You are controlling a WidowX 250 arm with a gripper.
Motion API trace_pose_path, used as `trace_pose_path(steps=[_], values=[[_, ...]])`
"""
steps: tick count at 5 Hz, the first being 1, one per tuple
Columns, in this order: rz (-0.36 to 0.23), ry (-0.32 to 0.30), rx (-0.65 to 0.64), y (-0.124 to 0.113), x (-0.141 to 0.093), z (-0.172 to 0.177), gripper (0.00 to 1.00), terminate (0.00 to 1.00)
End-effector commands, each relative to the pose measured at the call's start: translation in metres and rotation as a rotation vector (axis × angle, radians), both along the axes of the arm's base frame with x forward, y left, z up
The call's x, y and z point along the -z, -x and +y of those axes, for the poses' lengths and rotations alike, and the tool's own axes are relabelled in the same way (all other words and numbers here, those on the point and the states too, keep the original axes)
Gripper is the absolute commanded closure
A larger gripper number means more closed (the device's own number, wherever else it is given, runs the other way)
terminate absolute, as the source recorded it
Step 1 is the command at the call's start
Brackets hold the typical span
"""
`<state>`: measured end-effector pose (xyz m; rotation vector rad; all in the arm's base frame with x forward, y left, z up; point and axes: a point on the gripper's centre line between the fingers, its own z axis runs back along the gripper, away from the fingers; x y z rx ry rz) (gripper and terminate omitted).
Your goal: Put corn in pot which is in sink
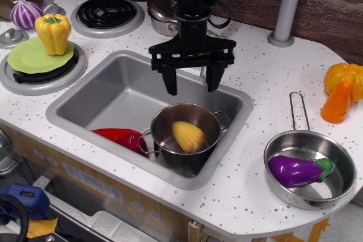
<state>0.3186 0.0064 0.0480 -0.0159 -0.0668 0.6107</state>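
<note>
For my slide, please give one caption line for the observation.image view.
Open gripper above the sink, with the corn lying inside the pot.

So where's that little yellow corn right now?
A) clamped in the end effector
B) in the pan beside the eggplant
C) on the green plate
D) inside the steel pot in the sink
D: the corn lies inside the pot, below the open, empty end effector.

Pale-yellow corn (pixel 188 136), shiny steel pot (pixel 211 118), grey sink (pixel 113 86).
</note>
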Motion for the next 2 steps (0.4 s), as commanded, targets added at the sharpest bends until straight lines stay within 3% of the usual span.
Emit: trace_pose_path(steps=[1,2], values=[[-0.032,0.000,-0.006,-0.0032,-0.0096,0.0023,0.00,0.00],[-0.032,0.000,-0.006,-0.0032,-0.0096,0.0023,0.00,1.00]])
